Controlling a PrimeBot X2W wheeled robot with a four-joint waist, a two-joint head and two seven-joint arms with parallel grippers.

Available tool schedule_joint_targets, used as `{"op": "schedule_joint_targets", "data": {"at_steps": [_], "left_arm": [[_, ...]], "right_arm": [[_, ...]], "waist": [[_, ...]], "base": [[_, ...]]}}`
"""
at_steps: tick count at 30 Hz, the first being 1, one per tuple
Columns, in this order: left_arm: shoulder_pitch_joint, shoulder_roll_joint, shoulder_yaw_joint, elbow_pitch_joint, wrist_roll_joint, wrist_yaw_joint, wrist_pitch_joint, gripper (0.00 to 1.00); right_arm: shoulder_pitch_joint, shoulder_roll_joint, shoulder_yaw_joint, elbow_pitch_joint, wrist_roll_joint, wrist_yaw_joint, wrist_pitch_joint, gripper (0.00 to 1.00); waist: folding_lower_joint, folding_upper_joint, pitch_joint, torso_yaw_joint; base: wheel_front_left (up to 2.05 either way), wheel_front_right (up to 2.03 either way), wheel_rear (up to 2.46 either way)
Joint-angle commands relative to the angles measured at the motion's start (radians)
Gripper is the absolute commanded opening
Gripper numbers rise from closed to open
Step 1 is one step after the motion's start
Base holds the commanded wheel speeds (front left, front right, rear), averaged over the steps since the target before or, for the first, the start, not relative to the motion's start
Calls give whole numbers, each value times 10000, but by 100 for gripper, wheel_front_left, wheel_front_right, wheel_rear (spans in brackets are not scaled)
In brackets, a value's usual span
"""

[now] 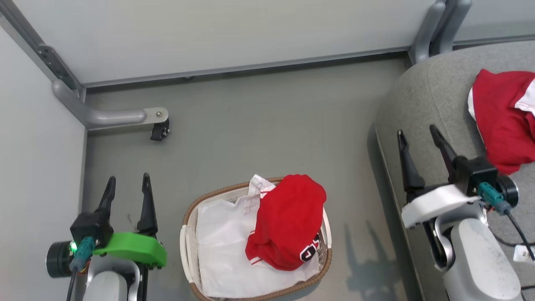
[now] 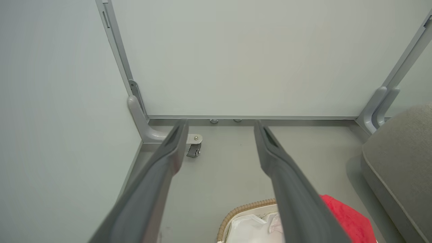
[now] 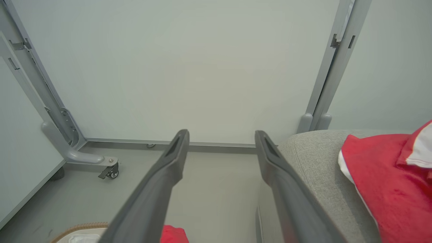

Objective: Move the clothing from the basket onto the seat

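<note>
White liner sheet, grey floor, pale partition panels, castered foot.

Clothing: 2 red garments, soft matt cloth, creased, white trim.
Basket: cream plastic, smooth, slight sheen; rim of brown woven fibre, rough.
Liner sheet: thin white cloth, wrinkled.
Seat: grey woven upholstery, coarse, matt.
Floor: smooth grey, matt.
Frame leg: grey metal, satin finish.
Wall panels: pale, smooth, matt.
Left gripper and right gripper: fingers dark, matt, plastic-looking.
</note>
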Motion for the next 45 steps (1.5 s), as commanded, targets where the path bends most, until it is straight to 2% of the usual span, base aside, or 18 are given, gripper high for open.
{"op": "schedule_joint_targets", "data": {"at_steps": [1,12,20,31,37,45], "left_arm": [[249,-3,100,-35,97,-7,5,100],[1298,-3,-96,-164,-623,230,5,100],[1065,-1,-636,-66,-931,100,5,100],[-958,2,-1693,678,-1268,-116,5,100],[-2321,32,-2666,1763,-1685,-131,6,100],[-3952,452,-4058,3349,-2644,-127,6,100]], "right_arm": [[305,-13,12,60,35,-14,-20,100],[1164,17,120,202,159,-14,-20,100],[816,19,199,-91,287,-14,-20,100],[-847,20,778,-1073,762,-14,-20,100],[-1793,23,1135,-1641,1069,-14,-20,100],[-2578,30,1356,-2272,1501,-14,-20,100]], "waist": [[0,0,-358,19],[0,0,-961,-60],[0,0,-419,-114],[0,0,2031,-816],[0,0,3430,-1422],[0,0,5033,-2162]], "base": [[0,0,0],[0,0,0],[0,0,0],[0,0,0],[0,0,0],[0,0,0]]}}
